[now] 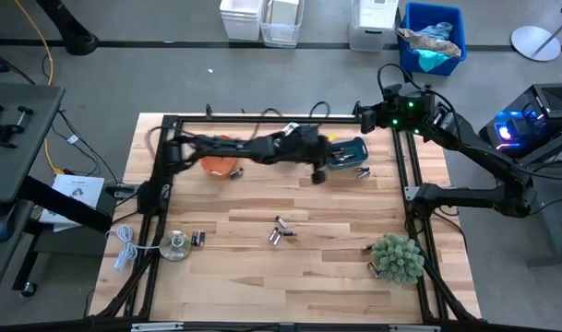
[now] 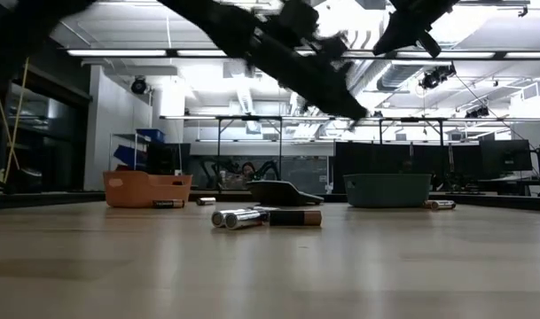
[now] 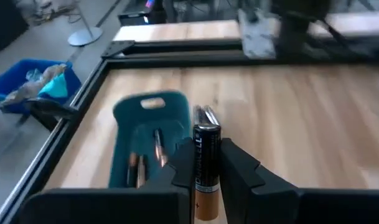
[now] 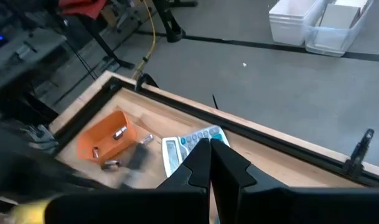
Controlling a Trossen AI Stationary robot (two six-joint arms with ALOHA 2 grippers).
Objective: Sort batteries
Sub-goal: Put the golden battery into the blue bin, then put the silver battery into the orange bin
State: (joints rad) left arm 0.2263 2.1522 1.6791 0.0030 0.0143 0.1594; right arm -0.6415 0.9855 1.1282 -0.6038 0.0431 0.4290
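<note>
Scanning the high view from the left: round clear-and-metal disc object (image 1: 175, 245) lower left with two batteries (image 1: 198, 238) just beside it. Orange bin (image 1: 220, 166) upper left of centre, partly under the left arm. Loose batteries (image 1: 281, 230) cluster mid-table. Left gripper (image 3: 207, 177) over the table's upper middle, clamped on a black-and-copper battery (image 3: 206, 171) held upright beside the teal bin (image 1: 347, 155), which holds a few batteries. Green bushy object (image 1: 397, 258) lower right, batteries near it. Right gripper (image 4: 210, 167) upper right by the table frame, fingers closed, empty, calculator (image 4: 189, 148) beyond its fingers.
</note>
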